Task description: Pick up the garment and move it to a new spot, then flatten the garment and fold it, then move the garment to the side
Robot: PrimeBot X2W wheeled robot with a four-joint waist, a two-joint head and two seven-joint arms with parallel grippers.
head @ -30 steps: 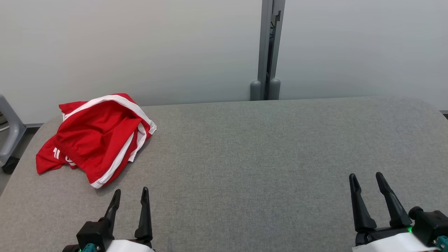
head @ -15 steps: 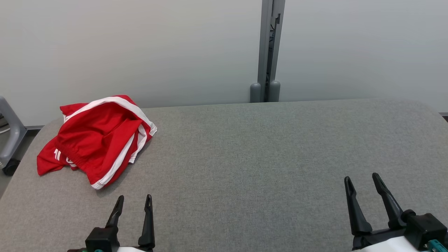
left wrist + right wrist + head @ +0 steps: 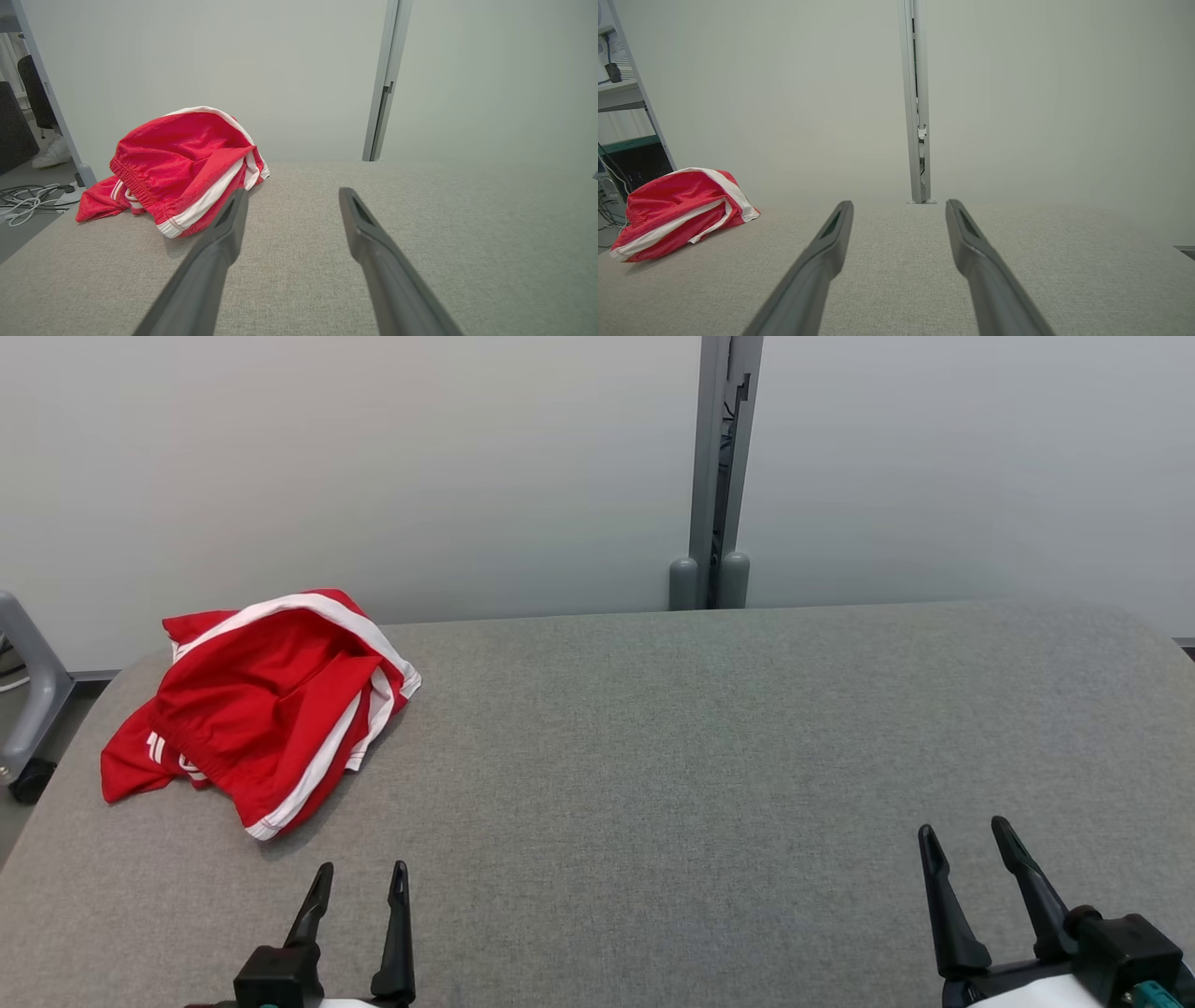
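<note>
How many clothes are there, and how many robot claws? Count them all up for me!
Clothes: 1, the red garment
Robot claws: 2, the left gripper and the right gripper
Total: 3

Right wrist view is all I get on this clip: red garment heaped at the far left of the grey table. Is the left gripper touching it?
Observer: No. In the head view the left gripper sits nearer the robot than the garment, fingers apart, with a strip of bare table between them.
Operator: Any waistband showing?
Observer: Yes, the left wrist view shows a gathered elastic waistband on the heap's left side.
Operator: Anything beside the table there?
Observer: A grey frame on a caster stands off the table's left end.
</note>
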